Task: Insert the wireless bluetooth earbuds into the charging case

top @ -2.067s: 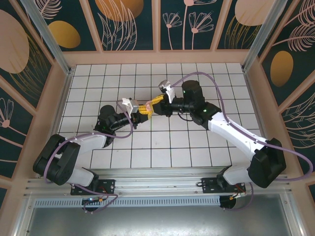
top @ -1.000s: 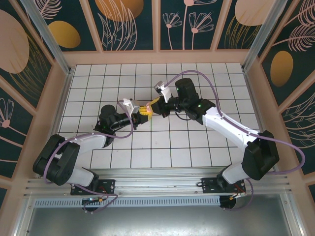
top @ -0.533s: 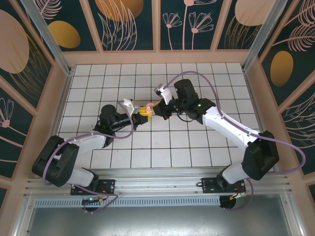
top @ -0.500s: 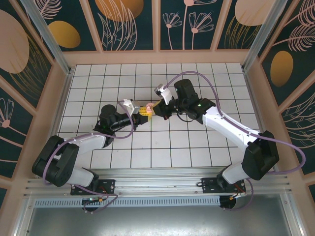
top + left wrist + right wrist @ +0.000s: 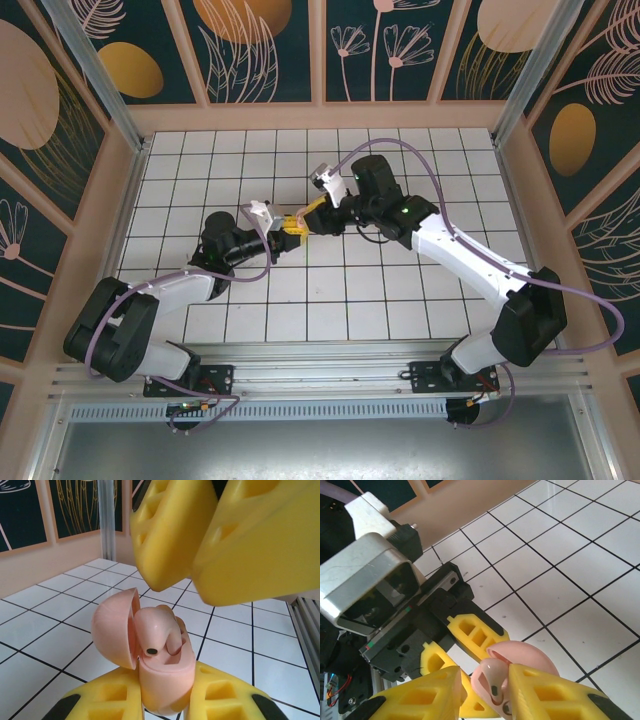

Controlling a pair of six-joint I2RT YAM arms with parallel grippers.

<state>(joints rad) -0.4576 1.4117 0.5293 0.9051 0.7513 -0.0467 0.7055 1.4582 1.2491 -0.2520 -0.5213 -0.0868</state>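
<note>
My left gripper (image 5: 165, 694) is shut on the base of the charging case (image 5: 167, 677) and holds it above the tiles. The case is pale pink, and its lid (image 5: 114, 627) is swung open to the left. One pale pink earbud (image 5: 156, 626) sits in a hollow of the case, with its rounded head sticking up. My right gripper (image 5: 485, 685) hovers just over it with its jaws slightly parted. In the left wrist view the right gripper's yellow fingers (image 5: 175, 535) hang above the earbud with a gap below them. In the top view both grippers meet at mid-table, the left gripper (image 5: 289, 228) and the right gripper (image 5: 311, 213).
The white gridded table (image 5: 400, 290) lies beneath both arms, ringed by a wooden wall (image 5: 320, 115). The left arm's camera housing (image 5: 367, 580) and its yellow fingers (image 5: 475, 630) sit close under the right gripper.
My right gripper's jaws have parted a little and it has come down slightly over the earbud, which stays in the case. The left gripper keeps its hold on the case.
</note>
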